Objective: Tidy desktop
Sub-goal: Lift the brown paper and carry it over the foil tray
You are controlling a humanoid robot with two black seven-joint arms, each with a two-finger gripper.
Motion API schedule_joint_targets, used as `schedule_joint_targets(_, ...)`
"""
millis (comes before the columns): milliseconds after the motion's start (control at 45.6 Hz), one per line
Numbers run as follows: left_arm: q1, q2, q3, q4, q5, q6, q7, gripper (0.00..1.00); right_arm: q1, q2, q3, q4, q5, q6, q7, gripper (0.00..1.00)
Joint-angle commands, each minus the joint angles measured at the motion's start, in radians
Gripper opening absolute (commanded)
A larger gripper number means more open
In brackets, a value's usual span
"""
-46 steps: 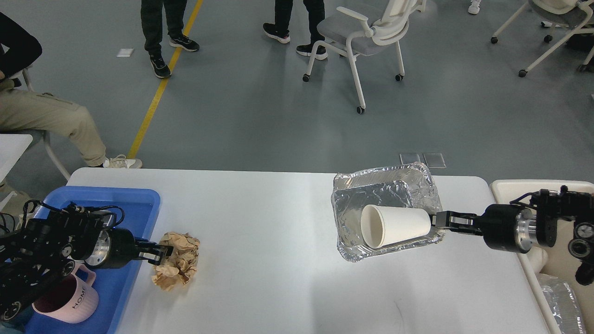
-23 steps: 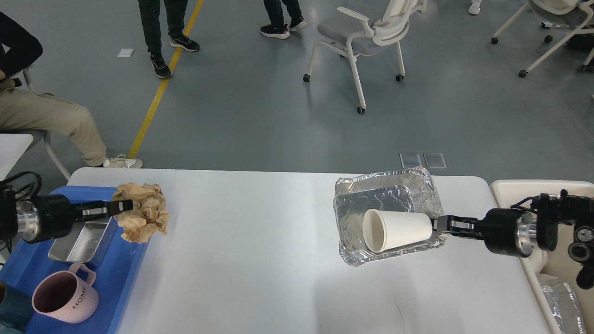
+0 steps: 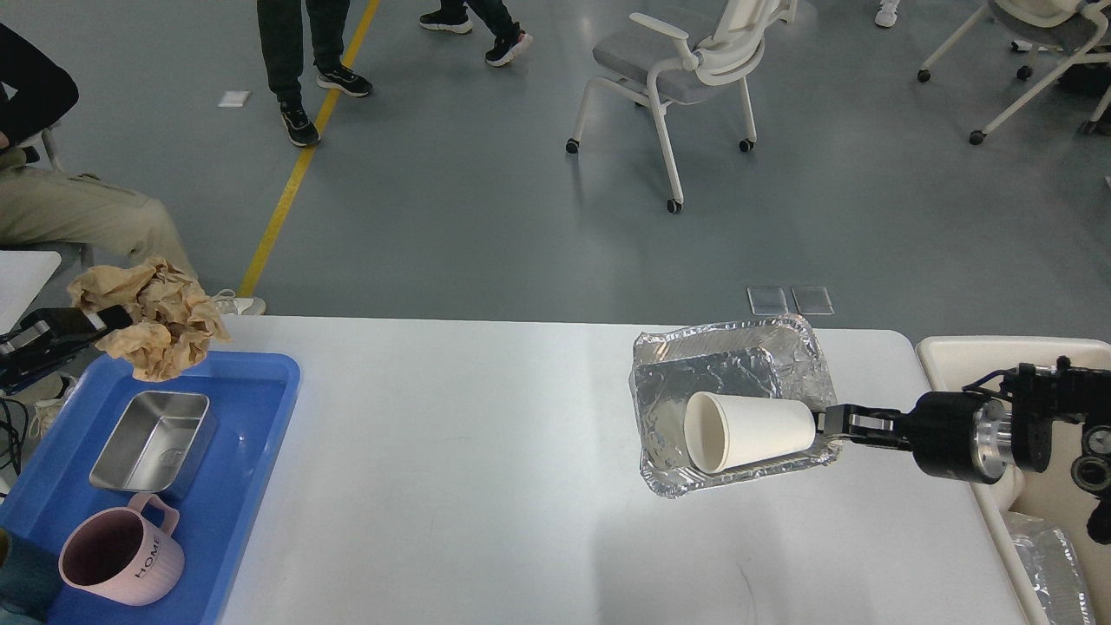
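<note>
The white desktop fills the lower view. My left gripper is shut on a crumpled ball of brown paper, held up above the far left corner of the blue tray. At the right, a foil tray holds a white paper cup lying on its side, mouth to the left. My right gripper reaches in from the right and is shut on the foil tray's right rim, just behind the cup's base.
The blue tray holds a steel box and a pink mug. A cream bin with foil inside stands off the table's right edge. People and white chairs are on the floor beyond.
My left gripper lifted the brown paper ball off the desktop and carried it up and left, past the blue tray's corner. The right gripper drew the foil tray and cup slightly right.
</note>
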Motion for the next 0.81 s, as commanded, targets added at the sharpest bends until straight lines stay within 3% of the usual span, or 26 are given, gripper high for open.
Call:
schedule_joint_targets(0,0.107,0.111,0.009,-0.109,-0.091,0.07,0.001,0.01,0.0,-0.001,0.0,0.0,0.0,0.0,0.001,0.0)
schedule_joint_targets(131,0.181,0.214,0.015,-0.182,-0.174,0.129,-0.003,0.01,0.002,-0.001,0.003,0.0,0.0,0.0,0.001,0.0)
schedule_joint_targets(329,0.189,0.32,0.072,-0.242,-0.281,0.16,-0.019,0.01,0.002,-0.016,0.005,0.003,0.0,0.0,0.001,0.0)
schedule_joint_targets(548,0.183,0.334,0.062,-0.244,-0.28,0.165,-0.03,0.01,0.002,-0.024,0.008,0.012,0.0,0.0,0.001,0.0)
schedule_joint_targets(789,0.016,0.372,0.046,-0.273,-0.05,0.116,-0.036,0.01,0.002,-0.035,0.008,0.028,0.0,0.0,0.001,0.0)
